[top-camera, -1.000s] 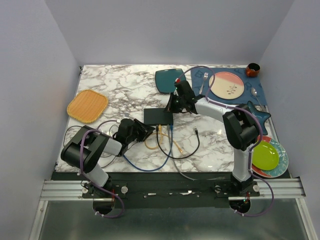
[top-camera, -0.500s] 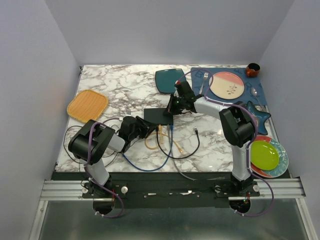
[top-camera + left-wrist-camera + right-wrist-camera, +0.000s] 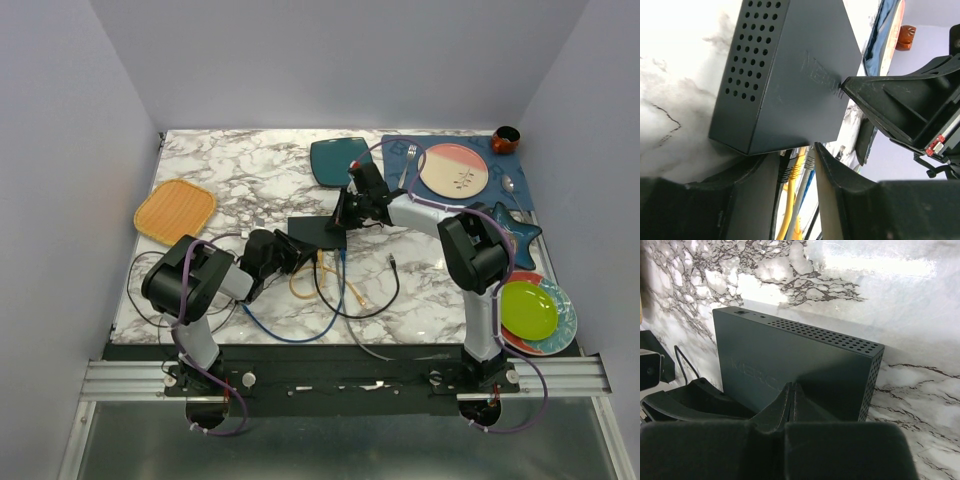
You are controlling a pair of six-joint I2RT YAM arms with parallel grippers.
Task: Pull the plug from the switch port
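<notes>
Switch, at centre with its long axis left–right and ports on the near edge, pinned from the far right by the closed right gripper; the nearer left gripper, near-left, straddles the plugs, jaws partly apart, clamping unclear.

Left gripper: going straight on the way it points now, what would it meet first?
The plugs along the near edge of the switch. They sit between the fingers of the left gripper; whether they touch is unclear.
</notes>
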